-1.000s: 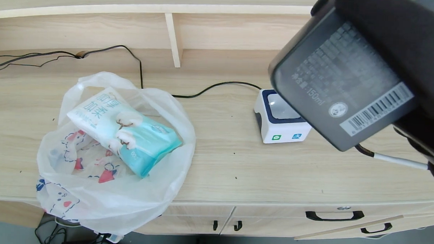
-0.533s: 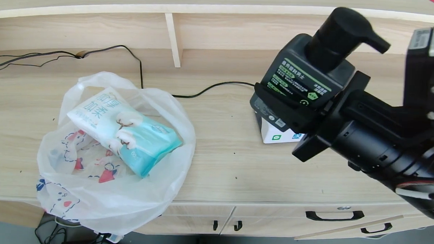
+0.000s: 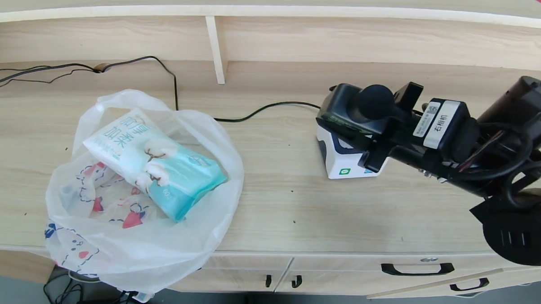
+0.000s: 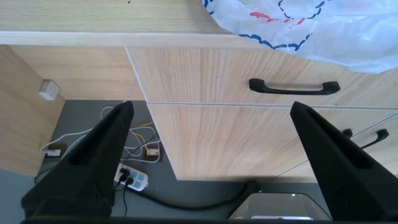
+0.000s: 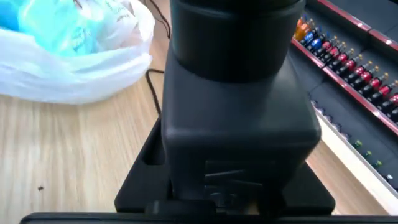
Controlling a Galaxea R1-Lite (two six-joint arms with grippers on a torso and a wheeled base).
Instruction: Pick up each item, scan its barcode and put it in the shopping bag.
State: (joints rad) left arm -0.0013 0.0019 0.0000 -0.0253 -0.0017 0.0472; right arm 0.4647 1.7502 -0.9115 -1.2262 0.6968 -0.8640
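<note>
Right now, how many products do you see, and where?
2. A tissue pack lies in the shopping bag; a black pump bottle is held by the right end effector over the scanner. The bag may hide more.

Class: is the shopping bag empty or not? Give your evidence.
Not empty: a blue-and-white tissue pack lies inside the open shopping bag, seen through its mouth.

The bottle [image 3: 346,108] is black, the scanner [image 3: 342,162] white and navy.

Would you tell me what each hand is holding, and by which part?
The right hand grips the black pump bottle by its body; the left hand holds nothing.
</note>
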